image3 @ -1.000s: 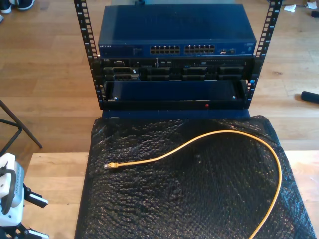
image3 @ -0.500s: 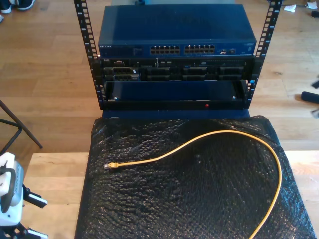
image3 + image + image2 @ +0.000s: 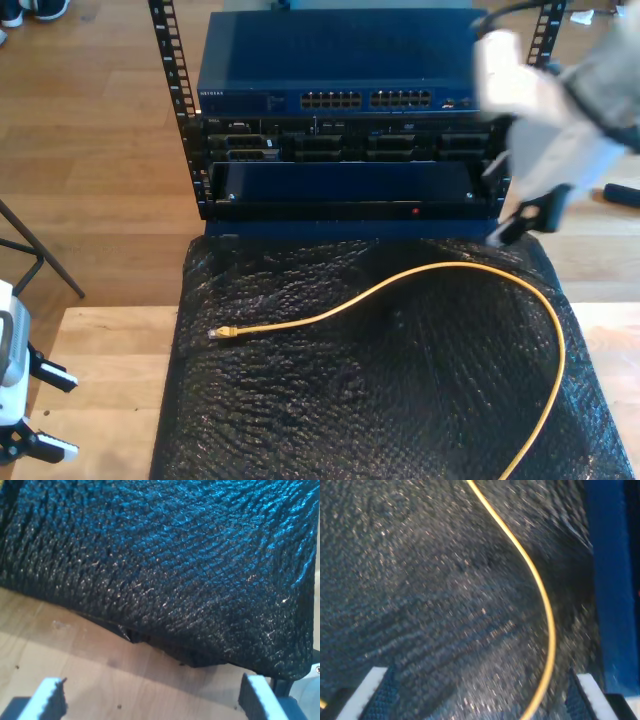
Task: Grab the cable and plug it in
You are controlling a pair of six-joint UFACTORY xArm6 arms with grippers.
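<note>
The yellow-orange cable [image 3: 455, 265] lies in a wide arc on the black bubble-wrap mat [image 3: 330, 400]. Its clear plug [image 3: 217, 332] rests near the mat's edge at the exterior view's left. My second gripper [image 3: 520, 225], blurred, hangs over the mat's far corner at the exterior view's right, close to the rack. In the second wrist view it [image 3: 480, 700] is open above a bend of the cable [image 3: 542, 595]. My first gripper [image 3: 45, 412] is open over the wooden table at the exterior view's lower left. Its fingers [image 3: 50, 700] are spread beside the mat [image 3: 175, 555].
A blue network switch [image 3: 350, 55] with rows of ports [image 3: 365, 100] sits in a black rack [image 3: 170, 90] beyond the mat. More equipment fills the rack below it. Wooden table [image 3: 110, 350] shows beside the mat, and wooden floor lies around the rack.
My second arm has swept in from the exterior view's right to above the mat's far corner. My first gripper has shifted slightly lower. The cable has not moved.
</note>
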